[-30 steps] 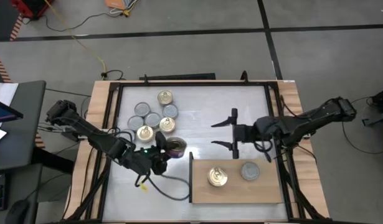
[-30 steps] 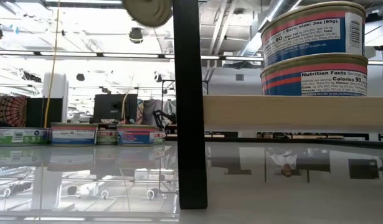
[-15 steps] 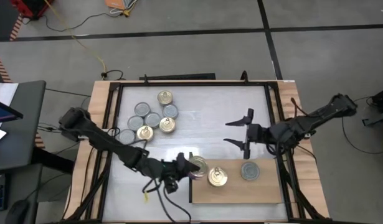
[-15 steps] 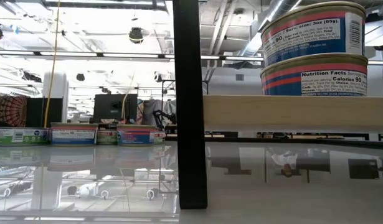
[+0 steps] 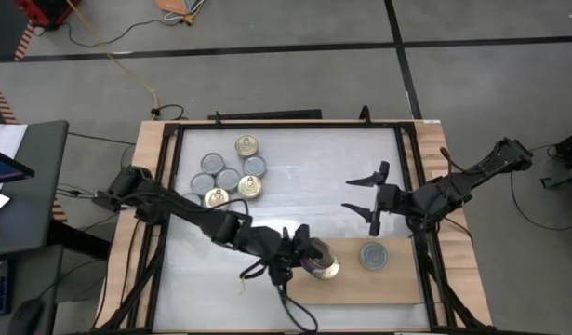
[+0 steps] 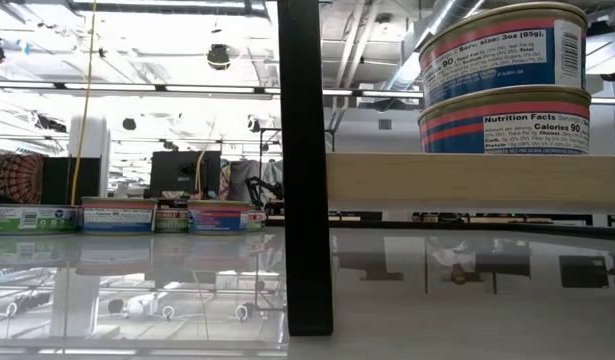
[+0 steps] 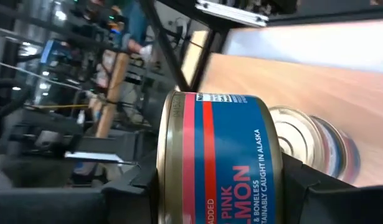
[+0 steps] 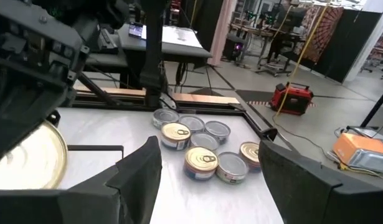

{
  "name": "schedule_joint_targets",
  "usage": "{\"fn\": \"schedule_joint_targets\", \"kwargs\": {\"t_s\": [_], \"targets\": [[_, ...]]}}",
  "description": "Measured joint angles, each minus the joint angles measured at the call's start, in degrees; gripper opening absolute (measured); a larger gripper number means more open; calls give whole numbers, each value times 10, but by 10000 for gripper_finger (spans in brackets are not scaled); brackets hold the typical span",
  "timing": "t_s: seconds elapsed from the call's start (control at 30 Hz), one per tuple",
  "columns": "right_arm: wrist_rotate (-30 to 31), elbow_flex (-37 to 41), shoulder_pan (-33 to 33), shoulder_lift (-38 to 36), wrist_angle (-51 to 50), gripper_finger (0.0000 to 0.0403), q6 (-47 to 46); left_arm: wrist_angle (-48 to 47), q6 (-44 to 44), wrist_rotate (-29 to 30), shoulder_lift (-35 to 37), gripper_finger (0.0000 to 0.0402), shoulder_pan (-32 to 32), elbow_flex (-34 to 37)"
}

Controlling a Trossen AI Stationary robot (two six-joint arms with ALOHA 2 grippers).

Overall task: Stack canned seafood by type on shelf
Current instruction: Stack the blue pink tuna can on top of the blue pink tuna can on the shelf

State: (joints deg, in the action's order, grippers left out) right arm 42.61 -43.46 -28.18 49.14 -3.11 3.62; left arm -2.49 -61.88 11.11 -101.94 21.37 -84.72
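Glossy metal cans (image 5: 227, 177), matt wooden shelf (image 5: 397, 284)

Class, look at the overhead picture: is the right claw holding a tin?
No. The right claw hangs open and empty above the table, while the left claw grips a tin.

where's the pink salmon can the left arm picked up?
In the left pincer, held over the shelf's left end, right at the gold-lid stack; the left wrist view shows the pink salmon can clamped between the fingers.

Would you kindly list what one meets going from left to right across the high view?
Cluster of loose cans → left gripper holding a can over the gold-lidded stack → silver-lidded can on the shelf; the open right gripper hovers above the tabletop.
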Motion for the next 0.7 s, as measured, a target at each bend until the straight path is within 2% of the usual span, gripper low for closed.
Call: {"fn": "schedule_joint_targets", "kwargs": {"t_s": [0.2,0.5,0.7], "targets": [[0,0,0,0,-3,295,-2,-67,19,-65,-22,178,-19,-44],[0,0,6,3,-12,295,-6,-99,5,-63,-32,178,-20,-83],[0,0,6,4,-12,295,-6,-153,-2,-64,-32,178,-20,-115]]}}
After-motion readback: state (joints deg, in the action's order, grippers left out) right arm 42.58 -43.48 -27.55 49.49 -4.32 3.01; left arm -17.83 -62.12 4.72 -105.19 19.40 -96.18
